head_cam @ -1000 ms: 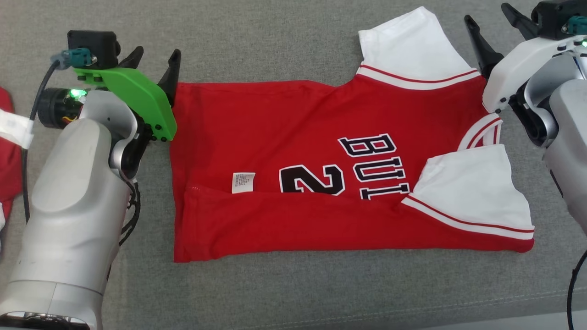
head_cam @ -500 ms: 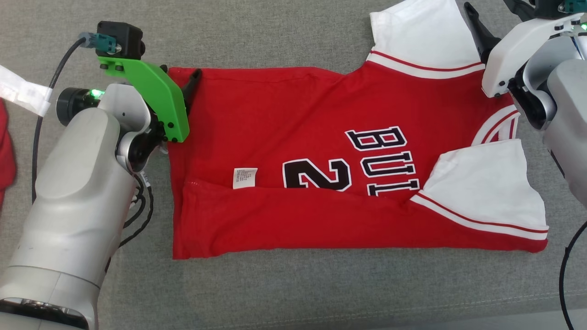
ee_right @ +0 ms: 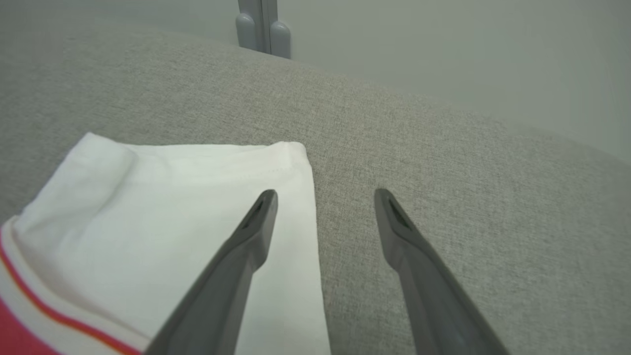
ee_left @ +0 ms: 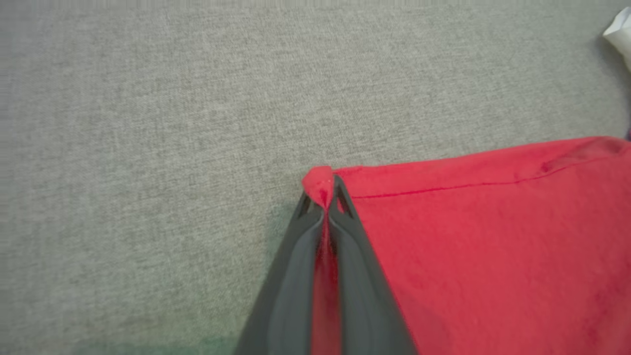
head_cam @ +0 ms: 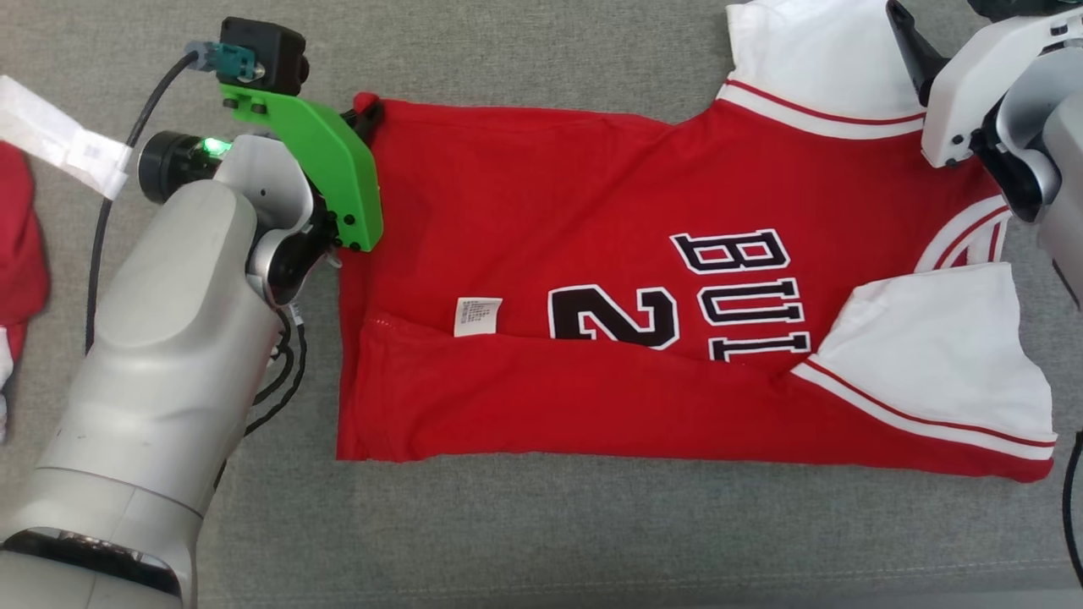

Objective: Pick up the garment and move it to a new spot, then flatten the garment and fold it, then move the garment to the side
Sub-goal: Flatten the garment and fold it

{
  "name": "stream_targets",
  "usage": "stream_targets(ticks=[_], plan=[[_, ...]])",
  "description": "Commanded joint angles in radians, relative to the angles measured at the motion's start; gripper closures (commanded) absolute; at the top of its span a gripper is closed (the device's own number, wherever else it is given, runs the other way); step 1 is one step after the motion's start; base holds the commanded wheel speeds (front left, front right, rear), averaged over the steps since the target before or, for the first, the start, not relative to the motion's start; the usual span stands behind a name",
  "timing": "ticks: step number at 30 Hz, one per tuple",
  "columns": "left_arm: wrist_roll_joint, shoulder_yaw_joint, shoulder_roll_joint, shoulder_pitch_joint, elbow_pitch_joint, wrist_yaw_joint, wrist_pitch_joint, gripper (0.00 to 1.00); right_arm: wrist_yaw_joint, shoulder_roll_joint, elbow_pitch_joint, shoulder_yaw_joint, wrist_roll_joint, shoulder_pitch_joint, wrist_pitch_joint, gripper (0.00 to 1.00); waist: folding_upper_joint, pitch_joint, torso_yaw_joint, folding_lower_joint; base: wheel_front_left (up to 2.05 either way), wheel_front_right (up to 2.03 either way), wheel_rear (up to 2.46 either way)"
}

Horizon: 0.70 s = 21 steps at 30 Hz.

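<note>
- The grey cloth surface [head_cam: 541, 524] lies under everything.
- The red jersey [head_cam: 525, 211] lies spread out on it, with its near side folded up over the number.
- The left gripper [ee_left: 323, 190] has its fingers pinched tight on the jersey's far hem corner.
- The right gripper [ee_right: 323, 195] has its fingers wide apart, holding nothing, with one finger over the white sleeve [ee_right: 172, 207].
- A small white tag [head_cam: 478, 315] shows on the red cloth.
</note>
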Motion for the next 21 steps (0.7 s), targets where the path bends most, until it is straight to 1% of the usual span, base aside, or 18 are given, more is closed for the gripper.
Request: stream_targets(ticks=[1, 4, 10, 14, 15, 16, 17, 19, 21], plan=[[0.011, -0.012, -0.005, -0.017, -0.01, -0.002, -0.009, 1.0, -0.001, -0.012, 0.008, 0.013, 0.01, -0.019, 0.007, 0.0, 0.0, 0.015, 0.029, -0.0001, 0.0, 0.0, 0.0], [0.002, -0.027, -0.016, -0.02, -0.033, -0.002, -0.027, 1.0, -0.001, -0.022, 0.017, 0.032, 0.029, -0.044, 0.023, 0.0, 0.0, 0.026, 0.053, -0.0001, 0.0, 0.0, 0.0], [0.012, -0.052, -0.032, -0.029, -0.061, -0.002, -0.055, 1.0, -0.001, -0.033, 0.052, 0.053, 0.072, -0.098, 0.092, 0.0, 0.0, 0.052, 0.093, -0.0001, 0.0, 0.0, 0.0], [0.014, -0.057, -0.041, -0.032, -0.068, -0.002, -0.071, 1.0, -0.001, -0.029, 0.087, 0.07, 0.093, -0.117, 0.161, 0.0, 0.0, 0.064, 0.106, -0.0001, 0.0, 0.0, 0.0], [0.012, -0.057, -0.044, -0.033, -0.07, -0.002, -0.074, 1.0, -0.001, -0.026, 0.094, 0.073, 0.102, -0.12, 0.178, 0.33, 0.0, 0.066, 0.109, -0.0001, 0.0, 0.0, 0.0], [0.011, -0.057, -0.045, -0.033, -0.07, -0.002, -0.079, 1.0, -0.001, -0.023, 0.097, 0.074, 0.109, -0.12, 0.188, 0.6, 0.0, 0.067, 0.11, -0.0001, 0.0, 0.0, 0.0], [0.01, -0.056, -0.045, -0.033, -0.069, -0.001, -0.082, 1.0, -0.001, -0.016, 0.095, 0.075, 0.12, -0.117, 0.201, 1.0, 0.0, 0.068, 0.11, -0.0001, 0.0, 0.0, 0.0], [0.007, -0.053, -0.043, -0.031, -0.066, 0.001, -0.091, 1.0, -0.001, -0.011, 0.091, 0.077, 0.14, -0.115, 0.219, 1.0, 0.0, 0.066, 0.105, -0.0001, 0.0, 0.0, 0.0], [0.005, -0.049, -0.039, -0.027, -0.062, 0.006, -0.104, 1.0, -0.002, -0.015, 0.083, 0.077, 0.155, -0.122, 0.209, 1.0, 0.0, 0.061, 0.099, -0.0001, 0.0, 0.0, 0.0]])
